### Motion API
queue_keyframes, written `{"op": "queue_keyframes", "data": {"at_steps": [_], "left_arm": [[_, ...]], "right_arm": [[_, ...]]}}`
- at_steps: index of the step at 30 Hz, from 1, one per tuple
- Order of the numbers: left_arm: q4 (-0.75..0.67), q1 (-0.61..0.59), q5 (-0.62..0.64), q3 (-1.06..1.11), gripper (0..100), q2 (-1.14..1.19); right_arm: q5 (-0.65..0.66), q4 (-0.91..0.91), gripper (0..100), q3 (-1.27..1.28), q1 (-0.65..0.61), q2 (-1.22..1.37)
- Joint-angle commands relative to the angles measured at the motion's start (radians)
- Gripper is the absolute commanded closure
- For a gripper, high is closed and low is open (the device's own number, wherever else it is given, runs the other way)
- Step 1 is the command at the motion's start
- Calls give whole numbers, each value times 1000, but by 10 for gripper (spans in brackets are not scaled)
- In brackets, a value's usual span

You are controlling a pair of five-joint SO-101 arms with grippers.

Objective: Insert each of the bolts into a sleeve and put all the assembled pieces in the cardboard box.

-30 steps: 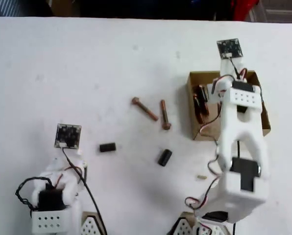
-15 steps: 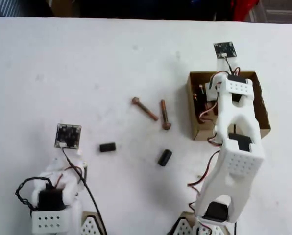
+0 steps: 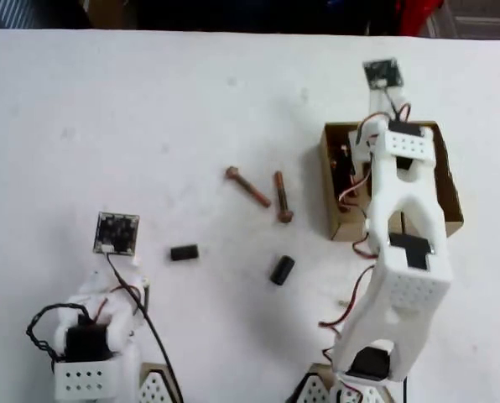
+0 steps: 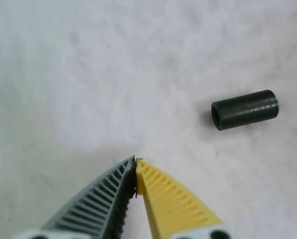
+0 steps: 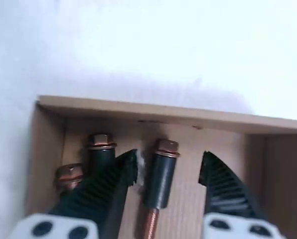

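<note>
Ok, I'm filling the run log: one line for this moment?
right gripper open over cardboard box, assembled pieces inside | left gripper shut, beside sleeve | loose: two bolts, two sleeves

White table, 2 copper bolts, 2 black sleeves, cardboard box

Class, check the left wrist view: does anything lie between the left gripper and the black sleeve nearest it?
Nothing visible does: bare table lies between the left gripper and the black sleeve.
</note>
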Motion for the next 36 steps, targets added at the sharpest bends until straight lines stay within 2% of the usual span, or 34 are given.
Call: {"op": "queue_keyframes", "data": {"at_steps": [1, 12, 26, 29, 36], "left_arm": [[5, 1, -11, 0, 977, -2], [5, 1, -11, 0, 977, -2], [5, 1, -11, 0, 977, -2], [5, 1, -11, 0, 977, -2], [5, 1, -11, 0, 977, -2]], "right_arm": [[-9, 90, 844, -48, -31, -179], [-11, 476, 850, -44, -174, -510], [-11, 837, 850, -43, -352, -972], [-11, 849, 850, 3, -377, -1055], [-11, 797, 850, 295, -429, -1280]]}}
